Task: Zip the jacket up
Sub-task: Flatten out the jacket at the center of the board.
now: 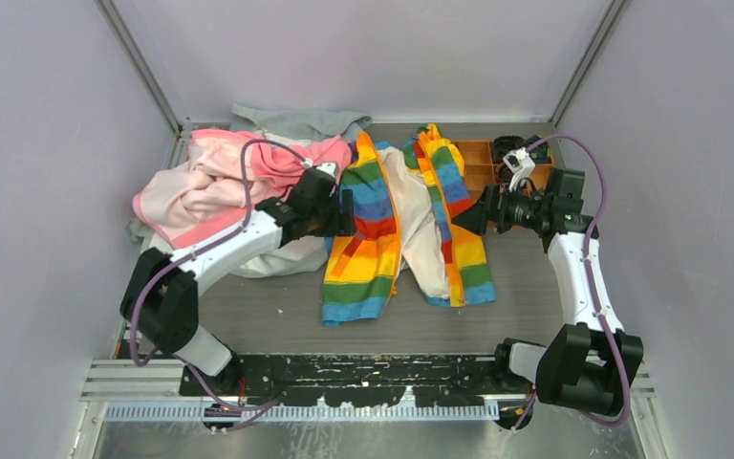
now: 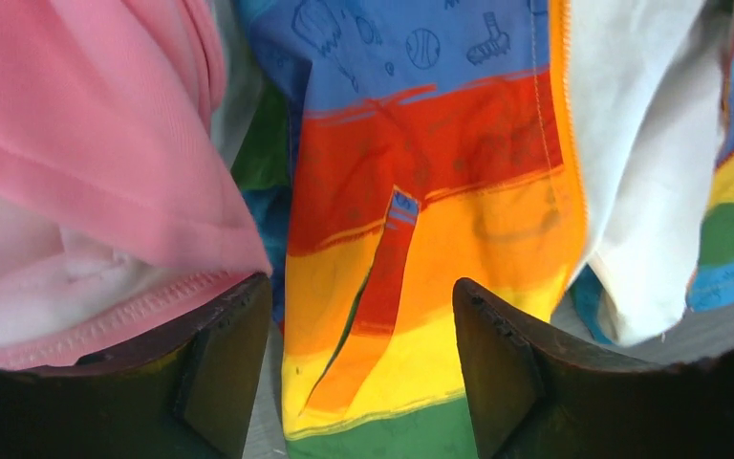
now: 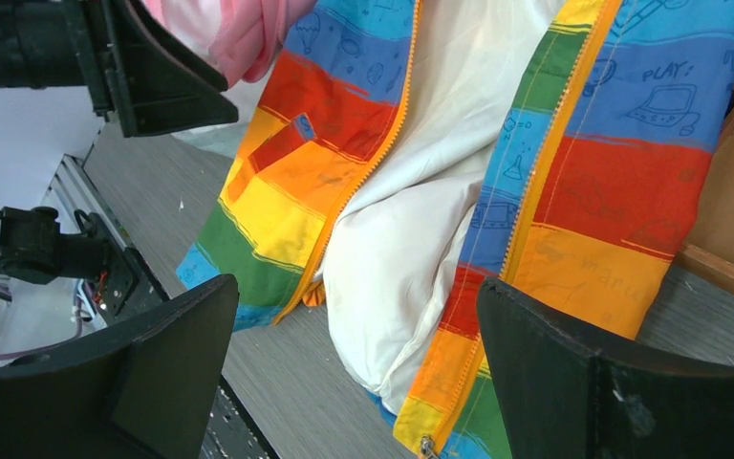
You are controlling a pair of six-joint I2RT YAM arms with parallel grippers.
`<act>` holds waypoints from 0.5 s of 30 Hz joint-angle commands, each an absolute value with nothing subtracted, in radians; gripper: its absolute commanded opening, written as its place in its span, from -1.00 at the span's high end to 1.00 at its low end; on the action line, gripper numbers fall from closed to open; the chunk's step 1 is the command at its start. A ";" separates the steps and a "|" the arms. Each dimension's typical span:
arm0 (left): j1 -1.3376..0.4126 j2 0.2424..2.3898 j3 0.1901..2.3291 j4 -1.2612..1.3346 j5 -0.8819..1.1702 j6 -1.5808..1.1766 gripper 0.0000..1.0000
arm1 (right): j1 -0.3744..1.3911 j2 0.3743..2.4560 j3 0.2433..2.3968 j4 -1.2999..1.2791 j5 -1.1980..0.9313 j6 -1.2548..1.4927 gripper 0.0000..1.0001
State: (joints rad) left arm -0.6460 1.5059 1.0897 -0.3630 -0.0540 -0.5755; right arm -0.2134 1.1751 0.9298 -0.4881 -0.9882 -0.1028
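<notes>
The rainbow-striped jacket (image 1: pixel 363 239) lies open on the table with its cream lining (image 1: pixel 420 220) showing between the two front panels. My left gripper (image 1: pixel 344 212) is open and empty, just above the jacket's left panel (image 2: pixel 420 191). In its wrist view (image 2: pixel 363 373) the fingers frame a red pocket flap (image 2: pixel 382 287). My right gripper (image 1: pixel 468 218) is open and empty, beside the right panel (image 3: pixel 612 191). In its wrist view (image 3: pixel 358 373) the orange zipper edge ends in a metal slider (image 3: pixel 427 446) at the hem.
A pink garment (image 1: pixel 210 182) is heaped at the back left, touching the jacket's left side (image 2: pixel 86 143). A grey garment (image 1: pixel 296 122) lies behind it. A white cloth (image 1: pixel 277 260) lies under my left arm. An orange compartment tray (image 1: pixel 478 163) stands at the back right.
</notes>
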 commanded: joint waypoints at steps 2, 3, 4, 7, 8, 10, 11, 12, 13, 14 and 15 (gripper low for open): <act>-0.646 1.657 1.268 -0.499 -0.124 -0.553 -0.35 | -0.218 1.178 0.956 -0.474 -1.000 -0.117 -0.99; -0.646 1.682 1.289 -0.509 -0.129 -0.546 -0.35 | -0.218 1.178 0.956 -0.474 -0.999 -0.117 -0.99; -0.646 1.701 1.306 -0.516 -0.132 -0.533 -0.29 | -0.219 1.178 0.956 -0.476 -0.999 -0.118 -0.99; -0.646 1.760 1.356 -0.539 -0.151 -0.488 -0.14 | -0.217 1.177 0.957 -0.479 -0.996 -0.122 -0.99; -0.647 1.779 1.371 -0.545 -0.158 -0.475 -0.04 | -0.218 1.176 0.957 -0.480 -0.996 -0.123 -1.00; -0.647 1.815 1.402 -0.562 -0.169 -0.456 0.15 | -0.218 1.175 0.957 -0.481 -0.996 -0.123 -1.00; -0.646 1.830 1.417 -0.568 -0.173 -0.450 0.21 | -0.218 1.174 0.957 -0.480 -0.994 -0.124 -0.99; -0.645 1.844 1.429 -0.571 -0.174 -0.442 0.35 | -0.219 1.174 0.957 -0.481 -0.994 -0.124 -0.99; -0.645 1.849 1.438 -0.573 -0.181 -0.437 0.61 | -0.218 1.174 0.957 -0.482 -0.992 -0.127 -1.00; -0.643 1.849 1.444 -0.573 -0.195 -0.432 0.84 | -0.219 1.173 0.957 -0.485 -0.990 -0.128 -0.99; -0.641 1.841 1.445 -0.572 -0.213 -0.425 0.95 | -0.219 1.173 0.957 -0.485 -0.989 -0.130 -1.00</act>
State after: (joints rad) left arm -0.6460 1.8511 1.3888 -0.5518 -0.1486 -0.4820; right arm -0.2134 1.1847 0.9298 -0.4965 -0.9859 -0.1074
